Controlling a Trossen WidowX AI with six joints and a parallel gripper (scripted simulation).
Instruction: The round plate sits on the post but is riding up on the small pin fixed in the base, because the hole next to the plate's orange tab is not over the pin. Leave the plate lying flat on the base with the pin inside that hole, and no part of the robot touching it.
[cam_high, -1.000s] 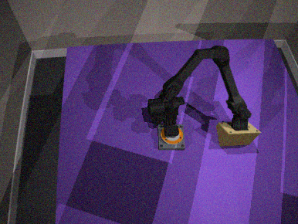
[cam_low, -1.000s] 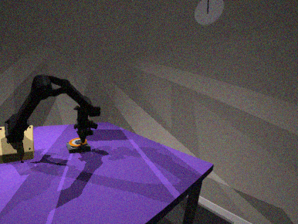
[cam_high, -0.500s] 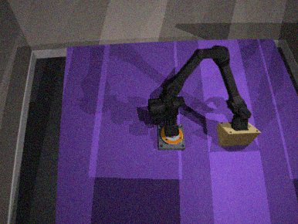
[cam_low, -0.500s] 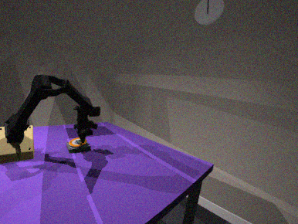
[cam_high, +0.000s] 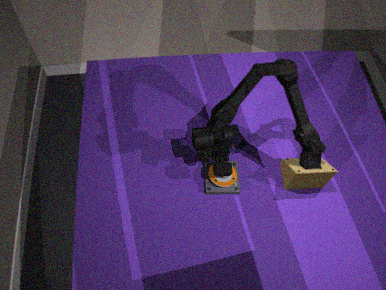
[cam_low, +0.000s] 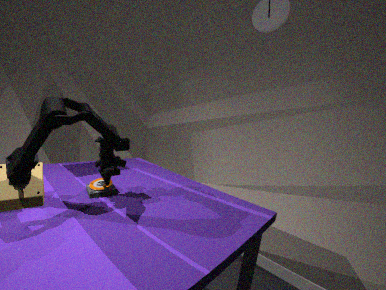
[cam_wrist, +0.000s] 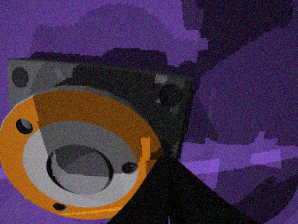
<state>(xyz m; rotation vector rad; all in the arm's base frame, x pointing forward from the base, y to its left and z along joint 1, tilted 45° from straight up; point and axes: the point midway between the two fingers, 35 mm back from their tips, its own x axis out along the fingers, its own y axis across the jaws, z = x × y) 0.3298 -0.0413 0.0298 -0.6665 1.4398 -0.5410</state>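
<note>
Plate (cam_wrist: 73, 156), round with an orange outer ring and a grey inner face, occupies the lower left of the wrist view, seated over a pale grey central post (cam_wrist: 81, 169) on a square grey base (cam_wrist: 27, 76). Several small dark holes are visible around the plate's ring, one at the upper left, one at the lower left and one at the right of the inner face; which of them is the hole beside the tab cannot be determined, and the pin itself is not discernible. A shadow band lies across the upper part of the plate. One corner hole of the base shows at the upper left of that view. In the top view the plate (cam_high: 222, 174) sits at mid-frame on the base (cam_high: 221, 187), directly below the dark wrist housing. Gripper (cam_wrist: 169, 163) has its fingers fully closed together with nothing between them; the dark finger mass rises from the bottom centre of the wrist view and its tip stands against the right edge of the plate, though actual contact cannot be confirmed. In the exterior view the gripper (cam_low: 106, 175) points down just over the plate (cam_low: 100, 184) at the left of the frame. The black arm (cam_high: 260, 85) arches up and right to a tan mounting block (cam_high: 307, 172) standing on the purple table top (cam_high: 165, 230), well apart from the base.
</note>
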